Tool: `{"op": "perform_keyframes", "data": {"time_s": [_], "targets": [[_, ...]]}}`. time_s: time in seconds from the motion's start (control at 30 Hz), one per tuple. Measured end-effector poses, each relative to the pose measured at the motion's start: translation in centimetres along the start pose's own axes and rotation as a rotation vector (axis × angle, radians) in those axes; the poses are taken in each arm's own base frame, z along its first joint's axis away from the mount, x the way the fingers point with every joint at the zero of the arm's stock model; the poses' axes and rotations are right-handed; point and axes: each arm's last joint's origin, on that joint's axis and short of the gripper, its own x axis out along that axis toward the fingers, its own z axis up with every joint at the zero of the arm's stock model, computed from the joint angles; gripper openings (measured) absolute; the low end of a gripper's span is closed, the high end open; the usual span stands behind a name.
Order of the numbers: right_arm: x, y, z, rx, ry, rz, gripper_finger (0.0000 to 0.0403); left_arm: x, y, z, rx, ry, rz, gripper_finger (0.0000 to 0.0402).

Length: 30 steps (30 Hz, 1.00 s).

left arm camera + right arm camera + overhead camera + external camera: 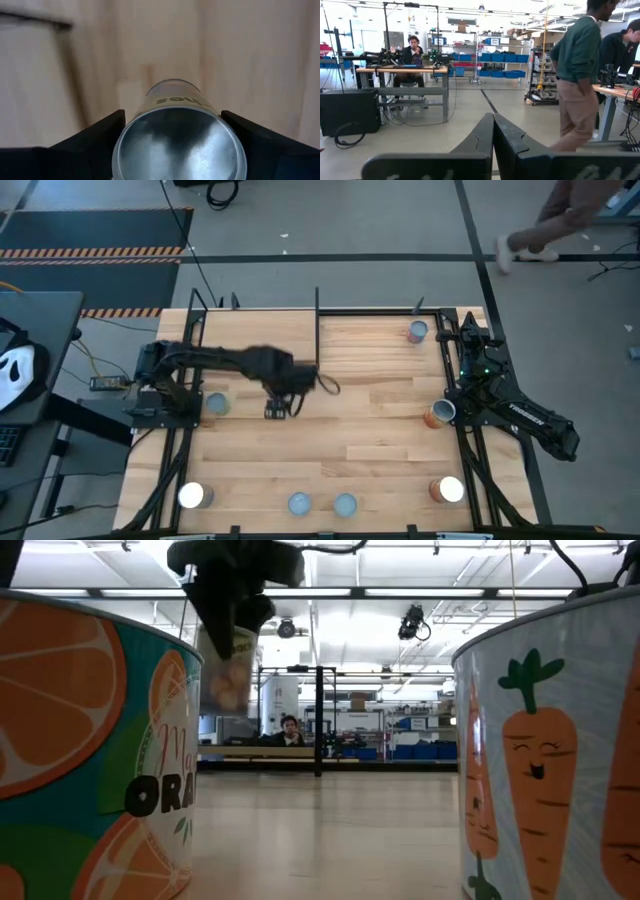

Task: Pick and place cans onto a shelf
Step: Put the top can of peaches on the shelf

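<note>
I see the left gripper (277, 409), left of centre in the high view, fingers (95, 137) spread round an upright can (178, 142), its long axis vertical, above the table (380, 430). Just above stands the shelf (255, 330), its black post close by; the right gripper (493, 145), fingers pressed together, waits at the right edge.

seated person (412, 47), blue bins (500, 41); standing person (577, 75)

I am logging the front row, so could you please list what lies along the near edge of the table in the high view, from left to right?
White-topped can → blue-grey can → second blue-grey can → orange-sided can with a bright top.
</note>
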Motion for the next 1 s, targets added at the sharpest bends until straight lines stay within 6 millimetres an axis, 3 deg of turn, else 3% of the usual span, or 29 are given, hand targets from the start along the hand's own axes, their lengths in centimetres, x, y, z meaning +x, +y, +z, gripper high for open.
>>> {"op": "perform_keyframes", "data": {"time_s": [0.1, 0.37, 0.6, 0.77, 1.0], "targets": [[0.0, 0.0, 0.0, 0.000, 0.000, 0.000, 0.0016, -0.3, 3.1, -1.6, -0.005, 0.086, -0.002, 0.0306], [0.0, 0.0, 0.0, 0.000, 0.000, 0.000, 0.0016, -1.7, 11.5, -7.3, -0.098, 0.066, 0.038, 0.0306], [0.0, 0.0, 0.0, 0.000, 0.000, 0.000, 0.0016, 0.3, 16.9, -10.8, -0.035, -0.041, 0.119, 0.0306], [0.0, 0.0, 0.0, 0.001, -0.001, 0.000, 0.0016, 1.3, 18.7, -10.3, 0.105, -0.206, 0.149, 0.0306], [0.0, 0.0, 0.0, 0.003, -0.002, 0.000, 0.0016, 3.9, 18.1, -7.2, 0.171, -0.244, 0.113, 0.0306]]}}
